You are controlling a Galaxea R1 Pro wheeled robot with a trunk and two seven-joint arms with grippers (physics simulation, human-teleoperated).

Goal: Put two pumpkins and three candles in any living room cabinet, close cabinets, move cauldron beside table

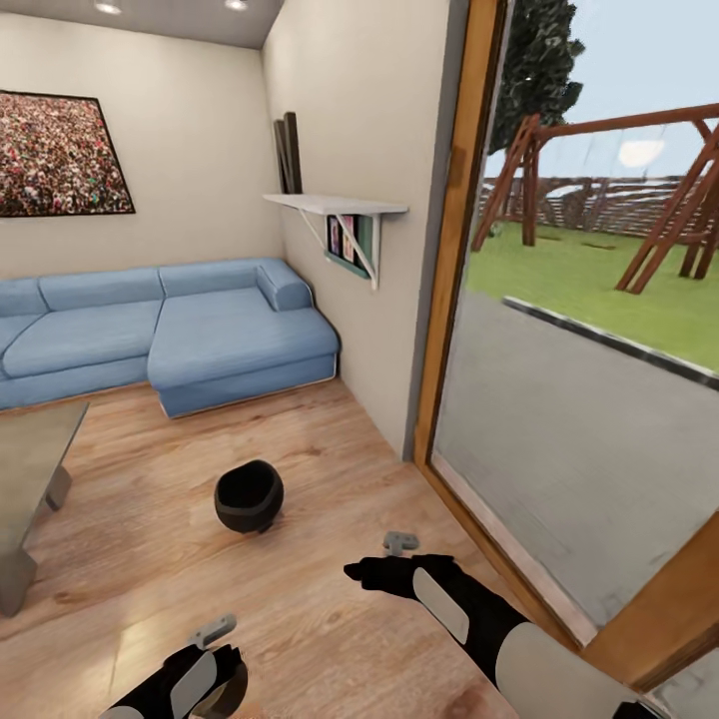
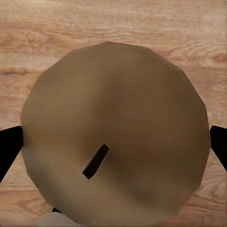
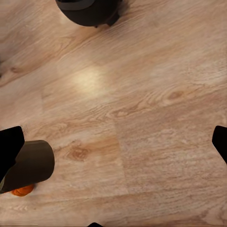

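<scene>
Seen from above in the left wrist view, a round tan candle with a dark wick is held above the wood floor. My left gripper is closed on it, and its dark fingers press the candle's sides. Low over the floor right of it, my right gripper is open and empty. The black cauldron sits on the floor ahead of both grippers, and its base shows in the right wrist view. A candle and an orange sliver of a pumpkin lie beside a right finger. The cabinet is out of view.
The glossy grey table stands at the left edge, apart from the cauldron. A blue corner sofa lines the back wall. A wall shelf and a large glass door with a wood frame close off the right.
</scene>
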